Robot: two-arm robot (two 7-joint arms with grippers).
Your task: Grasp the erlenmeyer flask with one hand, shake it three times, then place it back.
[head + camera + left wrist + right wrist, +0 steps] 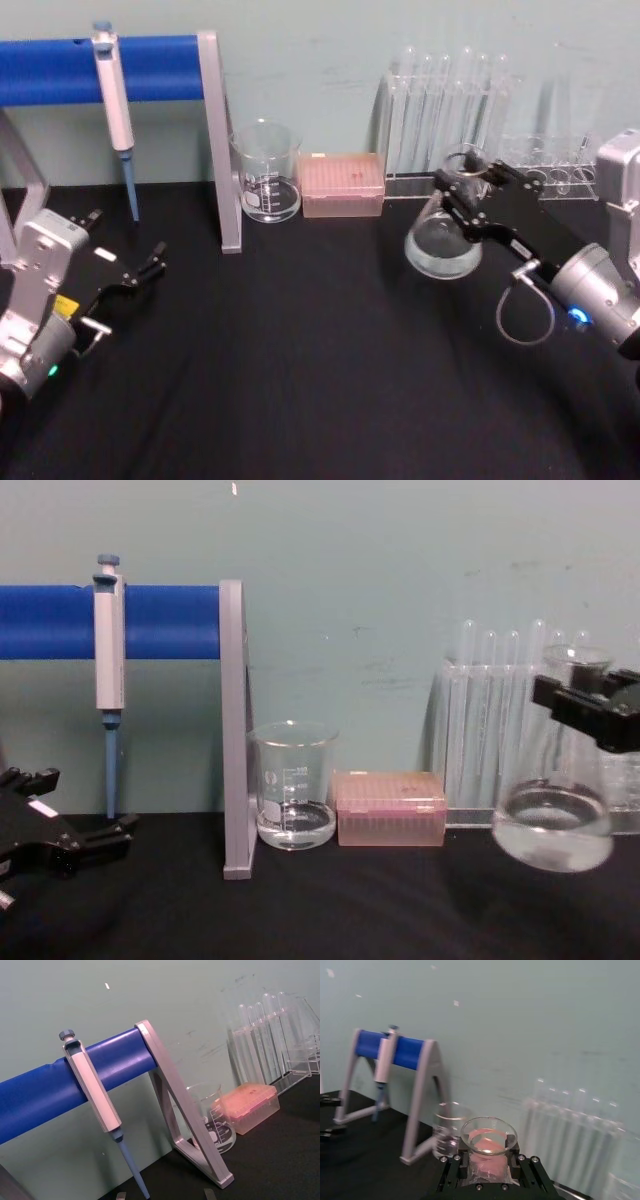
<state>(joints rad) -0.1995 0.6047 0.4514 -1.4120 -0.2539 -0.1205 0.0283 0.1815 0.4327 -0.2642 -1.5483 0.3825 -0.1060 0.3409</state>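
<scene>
At the far right of the bench [300, 360], the right gripper [467, 182] has its jaws clamped on the neck of the erlenmeyer flask [443, 248], just in front of the test-tube rack [445, 110]. The flask leans and appears to hang clear of the bench top, with a little clear liquid in its base. To its left stand a pink tip box [342, 185] and a beaker [268, 185]. At the near left, the left gripper [130, 245] sits low with its jaws apart.

My right claw [466, 188] is black, the flask [443, 248] clear glass, beaker [268, 172] clear with white marks, box [342, 186] pink, bar [55, 68] blue, table [300, 360] black
</scene>
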